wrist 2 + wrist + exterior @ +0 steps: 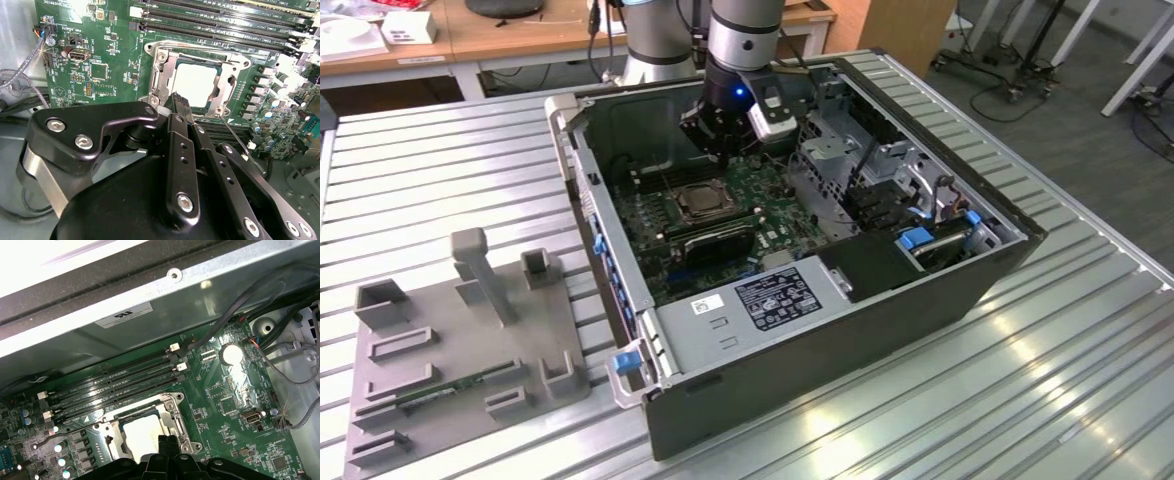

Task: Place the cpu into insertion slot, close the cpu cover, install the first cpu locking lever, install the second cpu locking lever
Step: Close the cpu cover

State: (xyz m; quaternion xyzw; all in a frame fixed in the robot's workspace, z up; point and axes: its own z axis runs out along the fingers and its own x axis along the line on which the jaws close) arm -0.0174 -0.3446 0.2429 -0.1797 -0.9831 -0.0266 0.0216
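Observation:
The cpu [196, 84] lies flat in the insertion slot on the green board, its pale metal top showing through the window of the cpu cover [161, 75]. The cover lies down over it, and the slot itself is mostly hidden beneath both. My gripper [181, 101] hangs just above the near edge of the socket, fingers shut together with nothing between them. In the first wrist view the cpu [142, 436] and the cover [172, 412] sit right beyond the gripper [165, 444]. A thin wire lever [234, 136] sticks out past one socket corner. In the exterior view the gripper [718, 150] is inside the case above the socket [700, 202].
Long black memory slots [110, 385] run beside the socket. Loose cables [295, 390] and the case wall [594, 200] lie close by. A metal drive cage [834, 150] stands at the exterior view's right of the arm. A grey fixture [454, 340] sits outside the case.

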